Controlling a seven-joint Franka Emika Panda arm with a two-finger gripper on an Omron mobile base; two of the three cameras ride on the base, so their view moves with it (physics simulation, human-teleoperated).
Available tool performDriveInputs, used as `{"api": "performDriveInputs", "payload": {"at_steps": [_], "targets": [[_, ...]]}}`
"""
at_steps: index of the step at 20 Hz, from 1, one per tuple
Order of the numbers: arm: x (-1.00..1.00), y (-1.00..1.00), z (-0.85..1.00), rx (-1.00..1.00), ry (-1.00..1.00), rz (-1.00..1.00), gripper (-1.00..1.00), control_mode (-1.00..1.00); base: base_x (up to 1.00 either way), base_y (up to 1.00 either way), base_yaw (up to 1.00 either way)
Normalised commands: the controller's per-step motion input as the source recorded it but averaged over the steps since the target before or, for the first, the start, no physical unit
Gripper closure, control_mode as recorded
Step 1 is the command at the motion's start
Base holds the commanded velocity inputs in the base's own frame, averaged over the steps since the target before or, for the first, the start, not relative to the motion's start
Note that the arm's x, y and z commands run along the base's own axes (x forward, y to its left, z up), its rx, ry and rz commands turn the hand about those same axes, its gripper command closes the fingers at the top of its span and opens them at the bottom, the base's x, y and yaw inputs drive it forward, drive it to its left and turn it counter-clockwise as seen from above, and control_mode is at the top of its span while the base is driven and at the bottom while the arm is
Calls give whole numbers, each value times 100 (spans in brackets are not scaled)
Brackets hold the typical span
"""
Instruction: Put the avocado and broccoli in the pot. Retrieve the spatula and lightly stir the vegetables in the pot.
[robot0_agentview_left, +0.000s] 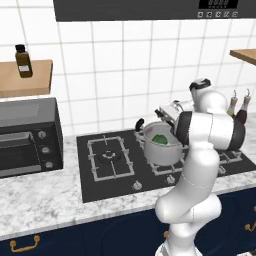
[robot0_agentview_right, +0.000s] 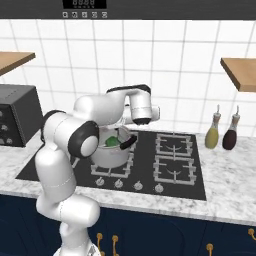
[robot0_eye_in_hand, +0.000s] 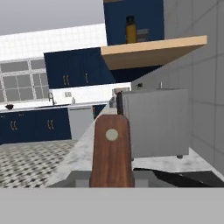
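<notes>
The spatula (robot0_eye_in_hand: 111, 151) is held clenched in the gripper (robot0_eye_in_hand: 112, 181), its handle pointing toward 12 o'clock; green vegetables (robot0_agentview_left: 160, 139) are held in the pot (robot0_agentview_left: 162, 150).

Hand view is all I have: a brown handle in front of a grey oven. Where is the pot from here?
Observer: The pot stands on the cooktop, below the gripper, which hangs over its far rim.
Operator: Is anything in it?
Observer: Yes, green vegetables lie inside. I cannot tell the pieces apart.
Operator: Is there anything beside the stove to mind?
Observer: Two bottles stand on the counter to the right of the cooktop, well apart from the arm.
</notes>
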Motion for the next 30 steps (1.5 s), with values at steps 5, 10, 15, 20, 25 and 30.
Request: {"api": "performDriveInputs", "payload": {"at_steps": [5,10,15,20,25,30], "targets": [[0,-16,4,-8,-5,-4,100,-100,0,0,0],[-6,14,-16,-2,-1,-1,100,-100,0,0,0],[6,70,-15,-2,0,3,100,-100,0,0,0],[27,17,0,3,0,1,100,-100,0,0,0],[10,0,-22,1,2,3,100,-100,0,0,0],[3,-11,-30,2,-2,-4,100,-100,0,0,0]]}}
